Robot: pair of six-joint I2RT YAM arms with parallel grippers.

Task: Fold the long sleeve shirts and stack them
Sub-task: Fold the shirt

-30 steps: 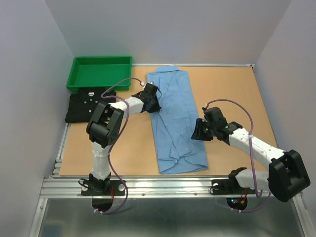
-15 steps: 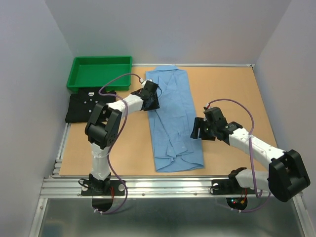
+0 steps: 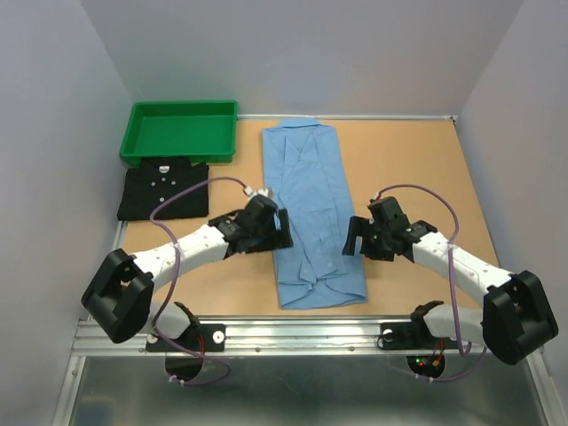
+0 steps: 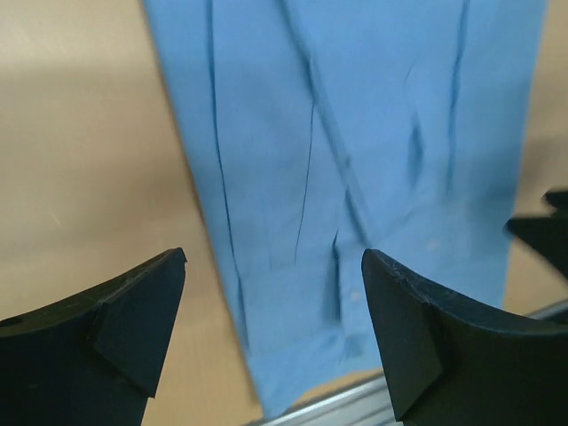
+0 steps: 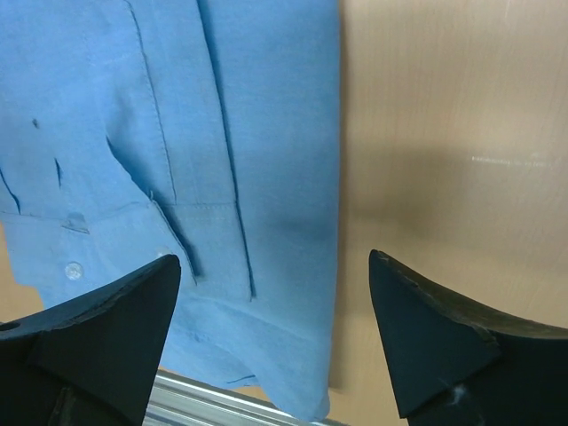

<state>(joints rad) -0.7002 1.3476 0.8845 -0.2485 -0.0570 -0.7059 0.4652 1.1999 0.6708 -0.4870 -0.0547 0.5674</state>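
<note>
Blue shirt (image 3: 306,213) is soft matt cloth with stitched seams, black shirt (image 3: 164,188) is cloth too. Counter (image 3: 417,160) looks like smooth matt wood, tray (image 3: 177,153) is glossy green plastic.

Both agape: left pincer (image 3: 277,232), right pincer (image 3: 357,236).
</note>
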